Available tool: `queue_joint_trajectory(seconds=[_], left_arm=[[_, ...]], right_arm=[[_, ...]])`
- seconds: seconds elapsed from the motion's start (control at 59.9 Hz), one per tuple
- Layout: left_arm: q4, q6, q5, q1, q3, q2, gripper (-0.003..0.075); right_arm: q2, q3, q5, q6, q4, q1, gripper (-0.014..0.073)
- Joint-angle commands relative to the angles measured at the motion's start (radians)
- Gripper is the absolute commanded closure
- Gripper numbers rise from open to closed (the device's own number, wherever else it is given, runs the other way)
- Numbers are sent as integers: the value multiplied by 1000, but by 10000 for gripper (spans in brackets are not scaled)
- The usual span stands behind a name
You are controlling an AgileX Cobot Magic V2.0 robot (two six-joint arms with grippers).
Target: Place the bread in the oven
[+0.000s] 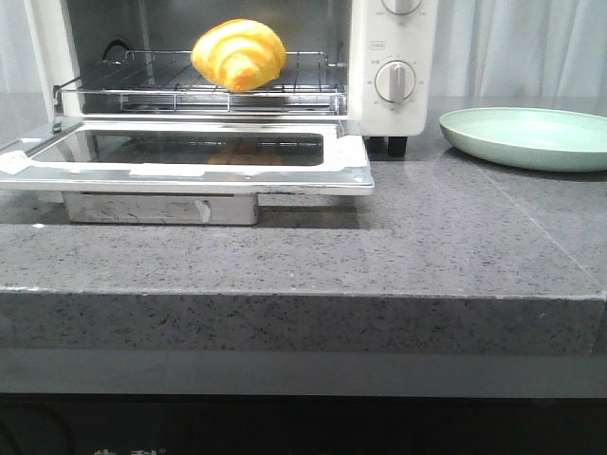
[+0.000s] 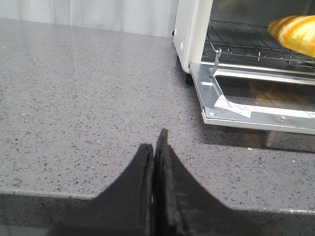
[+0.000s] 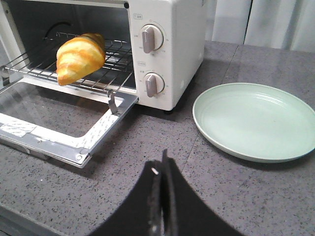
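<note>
The golden-yellow bread (image 1: 239,54) lies on the wire rack inside the white oven (image 1: 394,57), whose glass door (image 1: 190,156) hangs open and flat. The bread also shows in the right wrist view (image 3: 78,57) and at the edge of the left wrist view (image 2: 295,34). My left gripper (image 2: 155,147) is shut and empty, above the counter's front edge, left of the oven. My right gripper (image 3: 160,167) is shut and empty, over the counter in front of the oven's knobs. Neither gripper shows in the front view.
A pale green plate (image 1: 526,137) sits empty on the grey stone counter (image 1: 427,246) to the right of the oven; it also shows in the right wrist view (image 3: 256,120). The open door juts forward over the counter. White curtains hang behind.
</note>
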Motion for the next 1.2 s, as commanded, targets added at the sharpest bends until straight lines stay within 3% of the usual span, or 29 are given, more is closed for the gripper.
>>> queue_joint_trajectory(seconds=[0.0, 0.517, 0.634, 0.717, 0.951, 1.184], left_arm=[[-2, -8, -69, 1, 6, -17, 741], [-2, -8, -69, 1, 6, -17, 741], [-2, -8, -69, 1, 6, -17, 741], [-2, -8, -69, 1, 6, -17, 741], [-2, -8, -69, 1, 6, -17, 741], [-2, -8, -69, 1, 6, -17, 741]], right_arm=[[3, -25, -52, -6, 13, -8, 660], [3, -25, -77, -6, 13, -8, 660], [-15, -15, -120, 2, -50, -9, 660], [-55, 14, -135, 64, -168, -10, 660], [-257, 185, -264, 418, -475, -10, 660], [-405, 414, -401, 486, -539, -10, 660]])
